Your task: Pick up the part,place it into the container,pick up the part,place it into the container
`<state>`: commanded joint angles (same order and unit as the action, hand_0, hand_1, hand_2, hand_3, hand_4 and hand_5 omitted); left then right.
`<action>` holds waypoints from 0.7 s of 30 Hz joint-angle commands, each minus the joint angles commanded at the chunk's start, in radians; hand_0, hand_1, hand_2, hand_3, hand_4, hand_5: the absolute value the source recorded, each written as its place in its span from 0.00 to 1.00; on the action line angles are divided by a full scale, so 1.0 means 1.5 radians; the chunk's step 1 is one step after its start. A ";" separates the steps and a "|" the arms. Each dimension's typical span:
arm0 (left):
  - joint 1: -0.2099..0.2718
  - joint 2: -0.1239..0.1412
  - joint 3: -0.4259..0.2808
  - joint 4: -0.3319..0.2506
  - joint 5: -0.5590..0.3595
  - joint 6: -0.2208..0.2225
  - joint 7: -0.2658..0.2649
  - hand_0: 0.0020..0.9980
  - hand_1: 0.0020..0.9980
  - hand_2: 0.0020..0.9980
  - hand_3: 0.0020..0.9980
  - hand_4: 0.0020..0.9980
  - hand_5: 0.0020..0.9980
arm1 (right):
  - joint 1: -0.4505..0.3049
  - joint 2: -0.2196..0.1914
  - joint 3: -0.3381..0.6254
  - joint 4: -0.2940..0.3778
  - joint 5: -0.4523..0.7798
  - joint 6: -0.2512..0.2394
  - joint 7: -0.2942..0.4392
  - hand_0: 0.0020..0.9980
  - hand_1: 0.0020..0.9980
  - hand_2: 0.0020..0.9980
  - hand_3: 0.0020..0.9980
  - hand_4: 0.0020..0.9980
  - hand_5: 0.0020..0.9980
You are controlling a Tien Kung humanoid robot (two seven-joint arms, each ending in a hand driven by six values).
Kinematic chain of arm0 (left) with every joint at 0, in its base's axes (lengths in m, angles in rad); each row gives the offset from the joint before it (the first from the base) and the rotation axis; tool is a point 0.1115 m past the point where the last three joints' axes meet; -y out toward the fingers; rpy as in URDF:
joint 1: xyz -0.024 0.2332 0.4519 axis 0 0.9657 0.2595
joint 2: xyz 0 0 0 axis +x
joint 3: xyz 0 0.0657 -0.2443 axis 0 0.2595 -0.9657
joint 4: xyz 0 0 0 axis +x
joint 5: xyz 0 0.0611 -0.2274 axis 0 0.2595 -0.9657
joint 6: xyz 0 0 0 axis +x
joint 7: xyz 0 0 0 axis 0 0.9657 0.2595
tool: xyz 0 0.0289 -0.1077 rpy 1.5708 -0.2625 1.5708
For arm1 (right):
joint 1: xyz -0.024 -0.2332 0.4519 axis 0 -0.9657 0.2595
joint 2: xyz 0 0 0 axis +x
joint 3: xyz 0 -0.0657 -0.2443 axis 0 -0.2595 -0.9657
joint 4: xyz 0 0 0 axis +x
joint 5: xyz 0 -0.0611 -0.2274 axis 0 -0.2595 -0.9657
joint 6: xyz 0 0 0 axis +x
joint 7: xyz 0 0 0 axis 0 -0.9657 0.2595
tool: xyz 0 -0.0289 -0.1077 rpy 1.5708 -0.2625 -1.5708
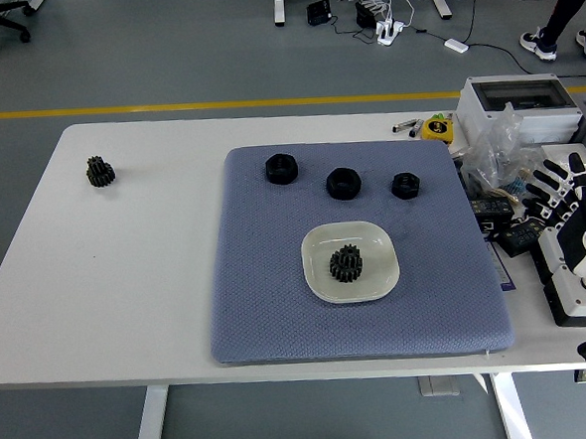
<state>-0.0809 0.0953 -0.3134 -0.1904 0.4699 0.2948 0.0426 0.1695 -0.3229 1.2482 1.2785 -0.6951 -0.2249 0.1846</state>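
Observation:
A white dish (376, 272) sits on the blue-grey mat (267, 281) and holds one black gear (345, 263). Three black nut-like parts lie in a row at the mat's far side: one at the left (281, 167), one in the middle (343, 183), a smaller one at the right (404, 185). Another black gear (99, 172) lies on the bare table at the far left. My right hand (567, 195) is at the right edge, off the mat, with fingers spread and holding nothing. My left arm is out of view.
A grey box (513, 100), a clear plastic bag (501, 157), a yellow tape measure (436, 128) and black devices (513, 234) crowd the table's right side. A person's legs (562, 19) show at the top right, away from the table.

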 joint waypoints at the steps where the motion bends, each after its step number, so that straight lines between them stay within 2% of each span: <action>1: 0.000 0.000 -0.001 0.000 0.002 0.000 0.000 0.66 0.69 0.63 0.56 0.59 0.50 | -0.004 0.002 0.002 0.003 -0.015 0.003 -0.001 0.73 0.76 0.81 0.83 1.00 0.92; 8: 0.002 0.000 -0.009 0.000 0.016 -0.001 0.004 0.66 0.69 0.63 0.56 0.59 0.50 | -0.013 0.017 0.019 0.009 -0.086 0.015 0.009 0.73 0.76 0.81 0.83 1.00 0.92; 13: 0.003 0.001 -0.012 0.000 0.021 -0.001 0.005 0.66 0.69 0.63 0.56 0.59 0.50 | -0.015 0.031 0.030 0.006 -0.088 0.013 0.016 0.74 0.76 0.81 0.83 1.00 0.92; 21: 0.002 0.002 -0.016 0.000 0.029 -0.002 0.007 0.66 0.69 0.63 0.56 0.59 0.49 | -0.025 0.052 0.055 0.002 -0.106 0.037 0.002 0.74 0.76 0.80 0.83 1.00 0.92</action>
<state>-0.0772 0.0982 -0.3380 -0.1901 0.5136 0.2919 0.0524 0.1318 -0.2445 1.3309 1.2809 -0.8535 -0.1701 0.1876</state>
